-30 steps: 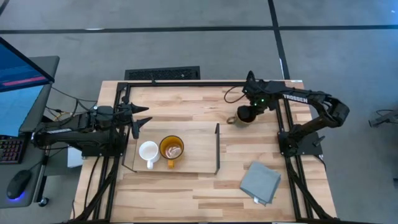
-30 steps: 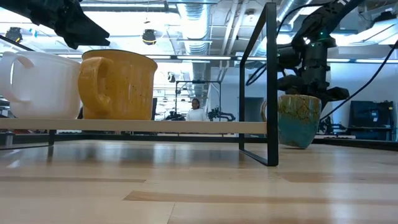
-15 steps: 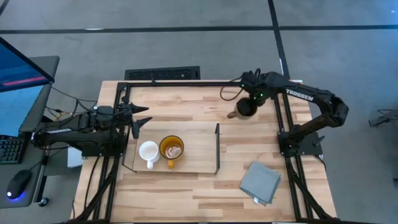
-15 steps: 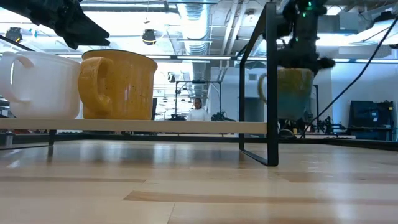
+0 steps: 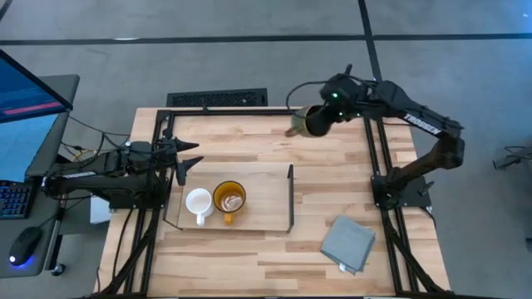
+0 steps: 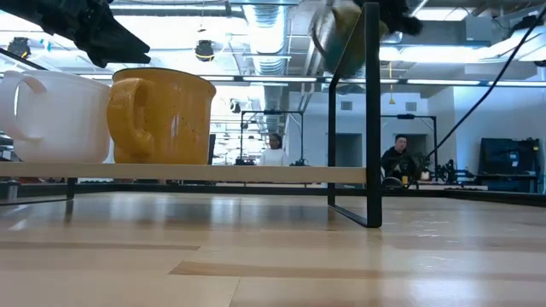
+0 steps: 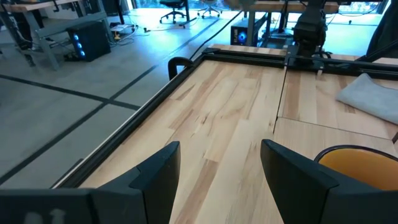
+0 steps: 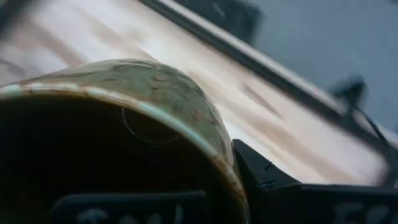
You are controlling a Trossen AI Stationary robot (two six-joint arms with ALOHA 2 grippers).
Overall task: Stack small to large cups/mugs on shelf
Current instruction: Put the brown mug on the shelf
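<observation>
The small white mug and the amber-yellow mug stand side by side on the left half of the wooden shelf; both also show in the low view, the white mug and the amber mug. My right gripper is shut on the olive-brown mug, high over the table's far edge, right of the middle. In the low view the olive-brown mug shows behind the top of the shelf's upright end. My left gripper is open and empty at the shelf's far left corner. My right gripper holds the olive-brown mug by its rim wall, on the side away from the handle. One finger lies outside the wall; the other seems to be inside the dark hollow. The fingers slant down from the table's right. The mug is tilted, lifted clear.
A grey folded cloth lies at the table's near right. The right half of the shelf board is bare up to its black wire end. Black frame rails run along the table's sides. People show in the room behind.
My right gripper has lifted the olive-brown mug off the table right of the shelf, carrying it up and toward the table's far edge and left. The mug, upright on the table a second ago, now hangs tilted beyond the shelf's upright end.
</observation>
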